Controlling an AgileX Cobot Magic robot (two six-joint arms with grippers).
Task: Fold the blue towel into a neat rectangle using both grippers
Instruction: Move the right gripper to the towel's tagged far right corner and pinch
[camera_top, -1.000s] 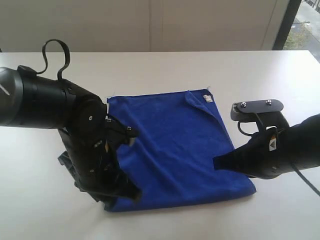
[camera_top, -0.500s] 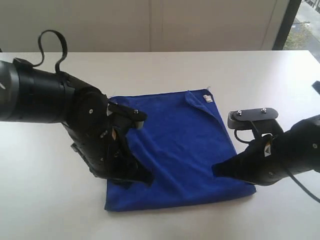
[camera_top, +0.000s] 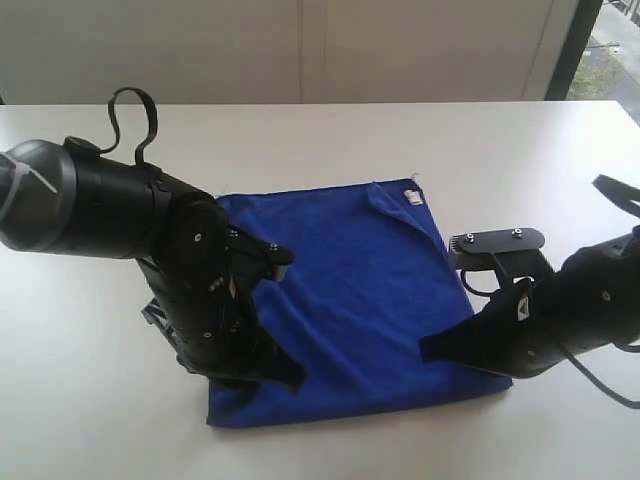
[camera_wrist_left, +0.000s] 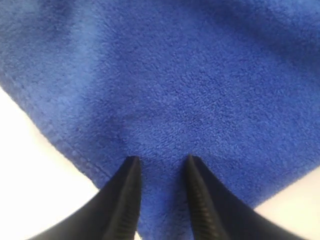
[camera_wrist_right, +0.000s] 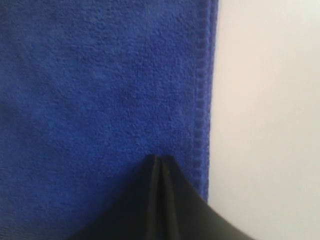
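The blue towel (camera_top: 350, 290) lies folded flat on the white table, a rough rectangle with a small flap turned over at its far right corner. My left gripper (camera_top: 290, 378) rests over the towel's near left part. In the left wrist view its fingers (camera_wrist_left: 131, 172) stand apart on the blue pile (camera_wrist_left: 165, 90), holding nothing. My right gripper (camera_top: 428, 350) points at the towel's right edge near the front corner. In the right wrist view that gripper (camera_wrist_right: 159, 159) is shut, tips pressed together on the towel (camera_wrist_right: 95, 95) just inside its stitched hem, with no cloth between them.
A small white label (camera_top: 413, 195) sits at the towel's far right corner. The white table (camera_top: 330, 130) stretches around the towel. A pale wall runs behind it, and a window shows at the far right.
The left arm has swung inward over the towel's near left part and settled lower. The right gripper has slid slightly forward and down along the right edge. The towel has barely moved.
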